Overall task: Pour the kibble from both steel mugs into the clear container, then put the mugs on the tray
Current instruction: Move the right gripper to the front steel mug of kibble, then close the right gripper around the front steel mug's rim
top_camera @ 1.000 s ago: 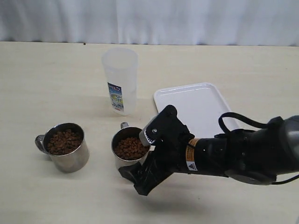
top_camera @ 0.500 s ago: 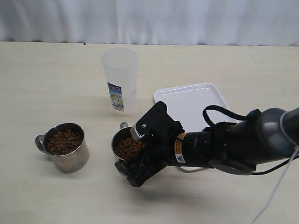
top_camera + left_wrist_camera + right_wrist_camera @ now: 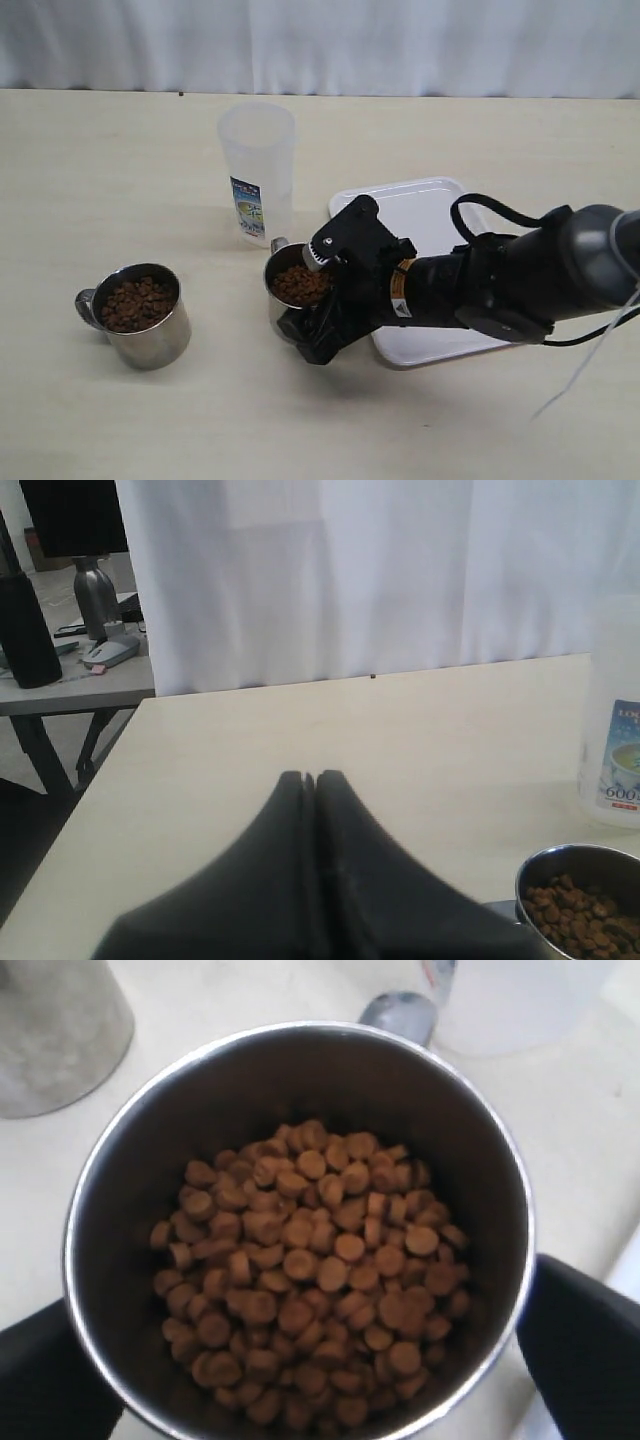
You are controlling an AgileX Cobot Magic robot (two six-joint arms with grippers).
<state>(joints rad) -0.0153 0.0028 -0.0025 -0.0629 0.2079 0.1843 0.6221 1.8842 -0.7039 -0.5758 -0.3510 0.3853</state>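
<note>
Table (image 3: 120, 150): pale wood, carrying everything; the right arm reaches in low across it.
Tray (image 3: 440, 215): white, flat, behind the right gripper on its arm side, partly hidden under the arm. No mug is on it yet.
Clear container (image 3: 257, 170): upright with its mouth open, just beyond the right gripper and a little to the left in the exterior view. It stands close to the first mug without touching it, and its mouth is well above that mug's rim.
Right gripper (image 3: 306, 322): part open around the first mug, not yet clamped, with one dark finger (image 3: 585, 1350) on each side of the wall.
First mug (image 3: 297, 288): upright and level between those fingers, its handle (image 3: 400, 1008) pointing away from the gripper towards the container. Whether its base is off the table I cannot tell.
Second mug (image 3: 140, 318): upright and full, well apart from the right gripper on the far left, so the left arm looks the nearer one.
Left gripper (image 3: 312, 780): fingers pressed together with nothing between them, hanging over bare table; it does not show in the exterior view.
Kibble (image 3: 310, 1280): all of it lies inside the two mugs, none in the container.
Deciding relation: the container's mouth lies forward of and above the first mug, so the pour likely needs a lift before tipping over the handle side.
</note>
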